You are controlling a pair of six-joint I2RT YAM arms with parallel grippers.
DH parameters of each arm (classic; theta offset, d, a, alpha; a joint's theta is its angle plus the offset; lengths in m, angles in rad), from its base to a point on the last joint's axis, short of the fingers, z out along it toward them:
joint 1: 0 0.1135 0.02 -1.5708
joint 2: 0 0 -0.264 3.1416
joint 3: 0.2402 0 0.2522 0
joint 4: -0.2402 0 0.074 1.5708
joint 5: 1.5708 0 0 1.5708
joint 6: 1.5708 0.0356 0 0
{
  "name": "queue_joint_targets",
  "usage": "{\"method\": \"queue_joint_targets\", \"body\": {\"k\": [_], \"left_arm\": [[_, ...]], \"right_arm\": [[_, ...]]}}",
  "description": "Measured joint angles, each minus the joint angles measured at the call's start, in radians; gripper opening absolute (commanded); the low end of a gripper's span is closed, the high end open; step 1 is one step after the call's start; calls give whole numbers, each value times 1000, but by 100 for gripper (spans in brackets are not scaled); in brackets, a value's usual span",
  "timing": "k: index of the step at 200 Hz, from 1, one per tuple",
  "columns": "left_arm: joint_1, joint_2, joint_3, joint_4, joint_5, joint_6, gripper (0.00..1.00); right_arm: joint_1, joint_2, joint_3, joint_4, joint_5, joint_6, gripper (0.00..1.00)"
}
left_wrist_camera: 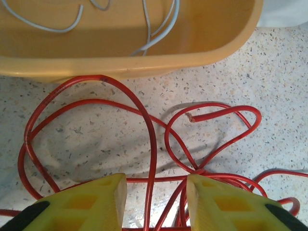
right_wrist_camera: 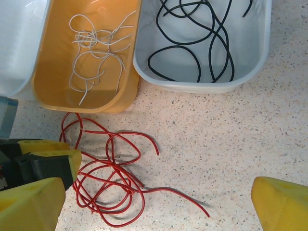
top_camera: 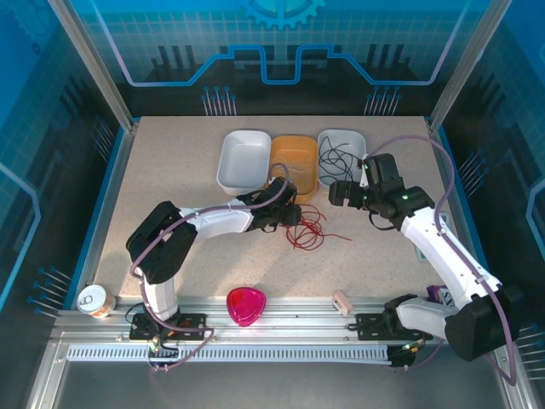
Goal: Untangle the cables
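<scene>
With the left fingers (left_wrist_camera: 91,204) parted astride the red cable (left_wrist_camera: 154,144), close on one strand only; right fingers (right_wrist_camera: 281,204) stand wide open.

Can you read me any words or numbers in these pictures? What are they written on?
No text here can be read.
Can: its label is too small and blurred to read.
Back wall: a gear picture and lines, no words.
Trays: no writing seen.
</scene>
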Motion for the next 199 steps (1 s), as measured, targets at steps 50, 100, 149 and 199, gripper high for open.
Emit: {"method": "queue_joint_targets", "body": {"k": [50, 100, 149, 199], "left_arm": [[-1, 34, 16, -16, 1, 7, 9], [-16, 25, 11, -25, -3, 16, 0], [-29, -127, -88, -40, -27, 7, 0], [-29, -347, -227, -45, -67, -30, 0]], "right_arm": [[-1, -11, -20, 10, 11, 7, 100], [-2, -55, -61, 60, 4, 18, 100], [-12, -72, -93, 147, -84, 17, 99], [28, 2, -143, 178, -155, 8, 75]]}}
